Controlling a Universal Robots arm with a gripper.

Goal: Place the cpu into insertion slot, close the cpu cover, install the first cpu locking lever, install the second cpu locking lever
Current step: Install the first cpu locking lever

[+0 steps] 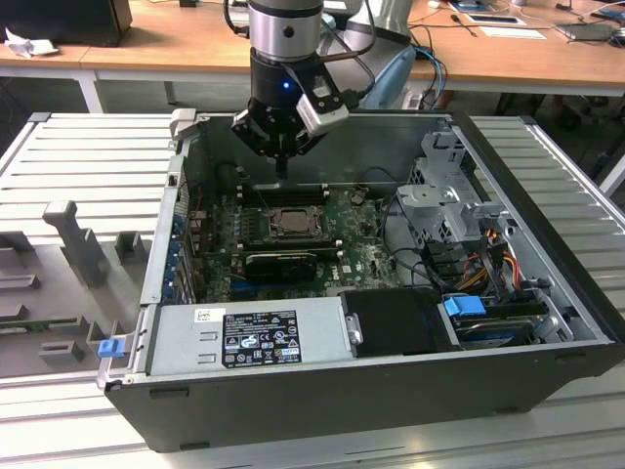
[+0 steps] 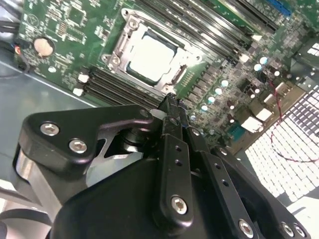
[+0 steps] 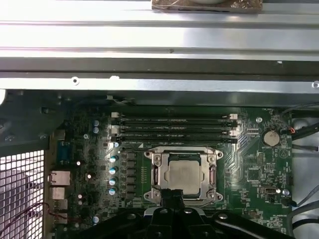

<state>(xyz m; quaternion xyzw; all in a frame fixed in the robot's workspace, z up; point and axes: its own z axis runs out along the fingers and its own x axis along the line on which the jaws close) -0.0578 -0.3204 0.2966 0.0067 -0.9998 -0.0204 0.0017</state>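
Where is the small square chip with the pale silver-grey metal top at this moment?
In the first wrist view the chip lies in the silver-framed socket on the green motherboard, beside the long black memory slots, near the gripper.

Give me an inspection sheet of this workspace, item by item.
Surface: ribbed metal table bearing an open computer case.
Job's things: cpu sits on the motherboard, cpu cover flat around it.
Clutter: grey fixture blocks on the table, exterior view's left.
Gripper: gripper shut, empty, near the cover's edge.
Cables: coloured wires inside the case, exterior view's right.
Surroundings: wooden desks behind.
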